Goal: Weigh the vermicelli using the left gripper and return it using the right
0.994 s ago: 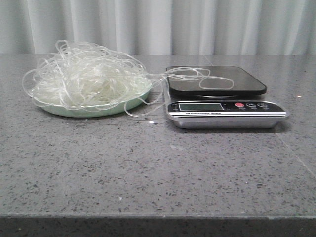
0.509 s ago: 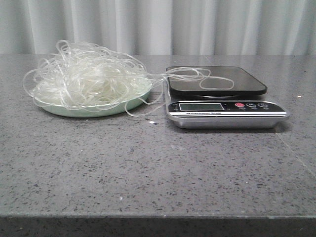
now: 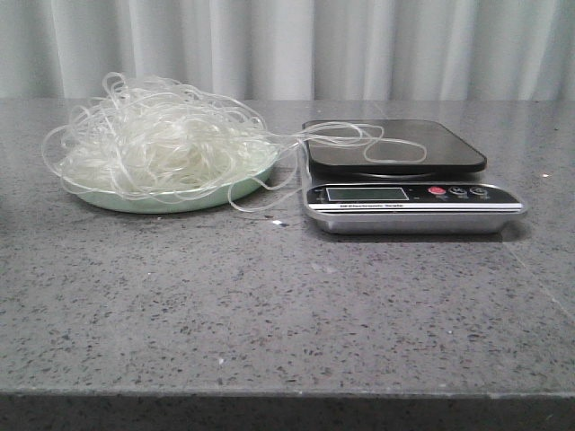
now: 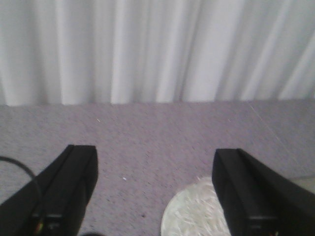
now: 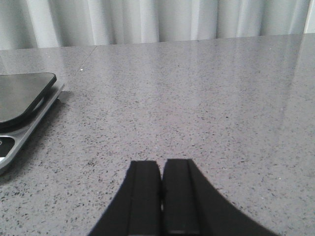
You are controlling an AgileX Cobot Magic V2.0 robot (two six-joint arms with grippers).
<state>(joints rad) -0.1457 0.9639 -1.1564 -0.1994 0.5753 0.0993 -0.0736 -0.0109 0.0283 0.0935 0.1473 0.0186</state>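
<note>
On round green plate (image 3: pixel 229 192) — vermicelli (image 3: pixel 157 139), a translucent wiry tangle.

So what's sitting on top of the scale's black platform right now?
Only a few stray loops of the vermicelli lie across the scale; the bulk is heaped on the green plate, hiding that plate's inside.

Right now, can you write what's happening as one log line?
vermicelli: on plate, loop on scale | left gripper: open, empty | right gripper: shut, empty | weighing: not started
</note>
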